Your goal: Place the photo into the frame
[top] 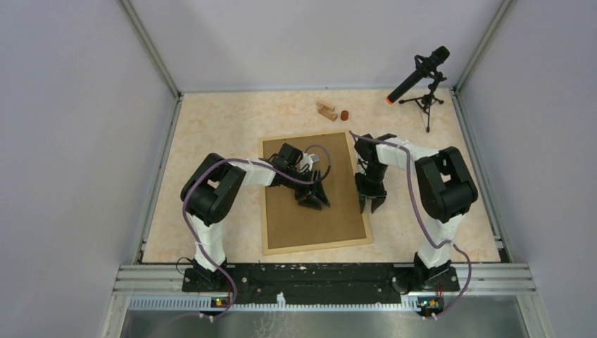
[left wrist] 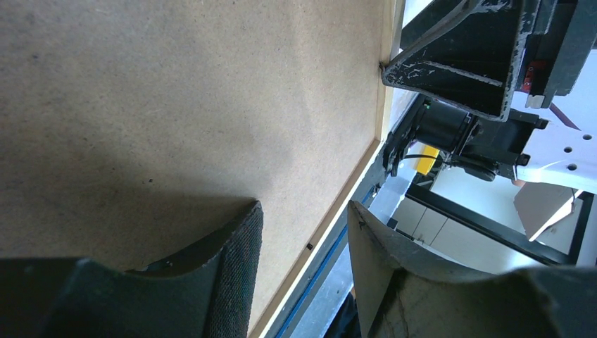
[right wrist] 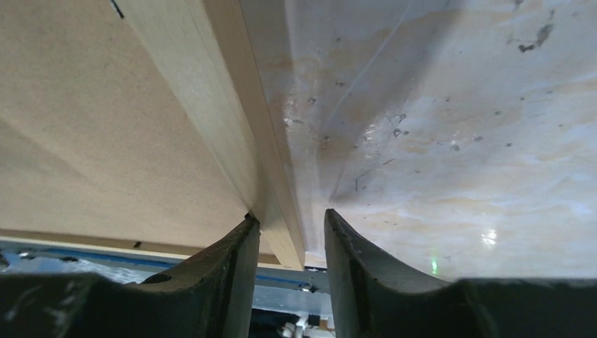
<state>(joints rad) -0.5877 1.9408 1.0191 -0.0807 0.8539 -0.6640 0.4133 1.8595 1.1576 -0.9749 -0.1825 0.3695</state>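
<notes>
One frame point(top: 310, 220), left tool point(top: 314, 201), right tool point(top: 372, 205).

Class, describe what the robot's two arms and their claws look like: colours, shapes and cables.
The left arm and right arm have white links and bulky black joints, each trailing a purple cable. The left claw and right claw are black, with two curved fingers.

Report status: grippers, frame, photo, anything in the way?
Left gripper open, over the frame, brown back up. Right gripper open, straddling its right rail. Photo not in view. Wooden blocks lie together, beyond the far edge.
</notes>
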